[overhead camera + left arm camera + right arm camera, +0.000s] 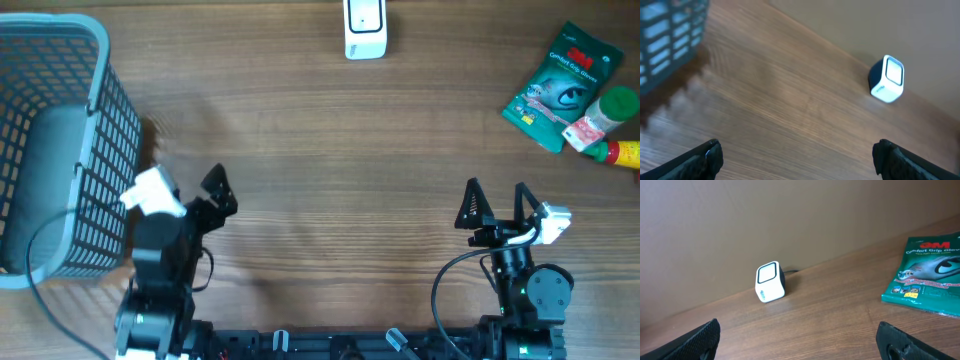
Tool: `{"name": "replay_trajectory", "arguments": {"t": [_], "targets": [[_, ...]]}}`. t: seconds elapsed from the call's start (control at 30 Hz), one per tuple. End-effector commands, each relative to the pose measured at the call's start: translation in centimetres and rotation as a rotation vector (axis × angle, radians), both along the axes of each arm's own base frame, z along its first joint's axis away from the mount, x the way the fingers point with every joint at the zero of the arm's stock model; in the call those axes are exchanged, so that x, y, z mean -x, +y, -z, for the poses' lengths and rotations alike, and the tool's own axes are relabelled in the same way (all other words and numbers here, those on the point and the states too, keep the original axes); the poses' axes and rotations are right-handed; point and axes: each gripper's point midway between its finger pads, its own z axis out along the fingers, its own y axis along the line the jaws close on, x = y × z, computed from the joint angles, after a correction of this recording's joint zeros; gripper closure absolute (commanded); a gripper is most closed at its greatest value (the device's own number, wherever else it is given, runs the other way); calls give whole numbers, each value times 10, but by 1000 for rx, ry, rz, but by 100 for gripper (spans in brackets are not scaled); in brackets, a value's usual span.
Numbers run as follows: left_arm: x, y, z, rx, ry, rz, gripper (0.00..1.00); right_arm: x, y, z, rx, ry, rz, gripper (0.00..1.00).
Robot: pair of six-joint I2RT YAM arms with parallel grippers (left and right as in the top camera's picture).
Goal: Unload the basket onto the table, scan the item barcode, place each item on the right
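The white barcode scanner [365, 28] stands at the table's far edge, also seen in the left wrist view [887, 79] and the right wrist view [770, 282]. A green 3M glove packet [555, 85] [932, 275] lies flat at the far right, with a green-capped bottle [605, 115] against its right side. My left gripper [185, 172] [797, 152] is open and empty beside the basket. Near the front edge, my right gripper [497, 195] [799, 332] is open and empty, well short of the packet.
A tall grey-blue mesh basket [50, 150] [670, 35] fills the left side, close to my left arm. A yellow and red item [625, 152] lies at the right edge below the bottle. Bare wood lies between the grippers and the scanner.
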Motion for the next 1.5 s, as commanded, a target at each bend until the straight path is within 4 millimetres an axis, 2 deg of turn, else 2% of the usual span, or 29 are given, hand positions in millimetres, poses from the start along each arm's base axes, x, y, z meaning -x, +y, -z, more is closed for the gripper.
{"name": "replay_trajectory", "arguments": {"t": [0.0,0.1,0.23,0.37,0.8,1.0,1.47], "targets": [[9,5,10,-10,-37,-2,0,0,-3,2,-7,-5,16,0],[11,6,13,-20,-69,-1,0,0,-3,2,-7,-5,16,0],[12,-3,11,-111,-118,85,0,0,-3,2,-7,-5,16,0],[15,3,12,-141,-139,73,0,0,-3,2,-6,-5,16,0],[17,8,34,-173,-194,61,0,0,-3,2,-7,-5,16,0],[16,6,29,-260,-242,89,0,0,-3,2,-7,-5,16,0],[18,3,20,-311,-282,118,0,0,-3,2,-7,-5,16,0]]}}
